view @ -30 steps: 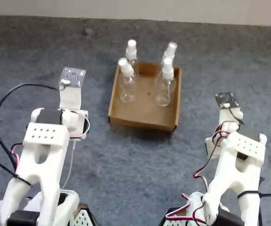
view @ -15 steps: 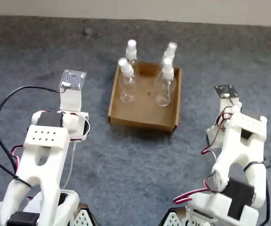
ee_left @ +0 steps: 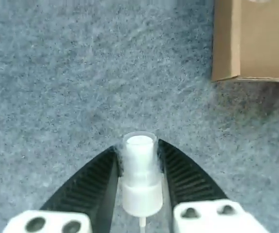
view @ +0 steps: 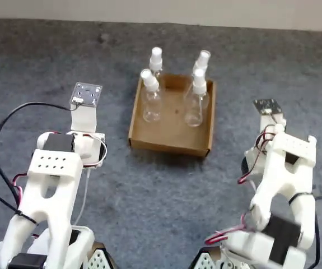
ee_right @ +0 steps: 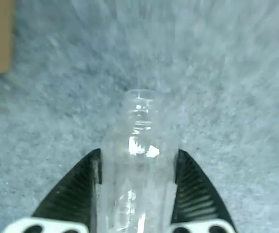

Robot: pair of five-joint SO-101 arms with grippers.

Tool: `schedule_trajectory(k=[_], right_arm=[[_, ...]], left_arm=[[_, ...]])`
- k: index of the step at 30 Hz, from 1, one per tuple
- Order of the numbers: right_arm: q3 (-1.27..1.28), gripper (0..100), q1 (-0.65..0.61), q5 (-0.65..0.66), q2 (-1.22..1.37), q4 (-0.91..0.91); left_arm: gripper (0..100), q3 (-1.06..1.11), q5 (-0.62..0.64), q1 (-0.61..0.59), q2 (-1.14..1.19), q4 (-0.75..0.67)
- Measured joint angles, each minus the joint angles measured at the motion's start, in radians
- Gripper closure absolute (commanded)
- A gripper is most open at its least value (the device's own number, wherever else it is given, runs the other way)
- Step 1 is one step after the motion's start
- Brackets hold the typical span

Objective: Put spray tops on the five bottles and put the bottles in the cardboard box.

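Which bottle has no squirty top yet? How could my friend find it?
Find the cardboard box in the middle of the grey carpet; the bottles at it wear white spray tops. Now look at the robot's right arm: the clear bottle is gripped in its tool. Unlike the others, its neck is open, with no white top.
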Motion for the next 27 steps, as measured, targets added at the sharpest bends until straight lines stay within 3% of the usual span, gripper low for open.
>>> schedule_trajectory(k=[6,10,14,17,20,27], right_arm=[[0.0,99.5,-0.233,-0.101,-0.385,0.055],[0.015,99.5,-0.512,-0.206,-0.623,0.06],[0.048,99.5,-0.815,-0.304,-0.663,0.06],[0.058,99.5,-0.962,-0.368,-0.634,0.002],[0.097,99.5,-1.028,-0.391,-0.592,-0.095],[0.279,99.5,-1.051,-0.399,-0.56,-0.318]], left_arm=[[100,-0.172,0.006,-0.023,0.0,0.046],[100,-0.381,0.006,-0.04,0.0,0.163],[100,-0.577,0.072,-0.068,-0.057,0.25],[100,-0.641,0.104,-0.103,-0.166,0.255],[100,-0.657,0.114,-0.107,-0.293,0.255],[100,-0.649,0.141,-0.11,-0.491,0.183]])
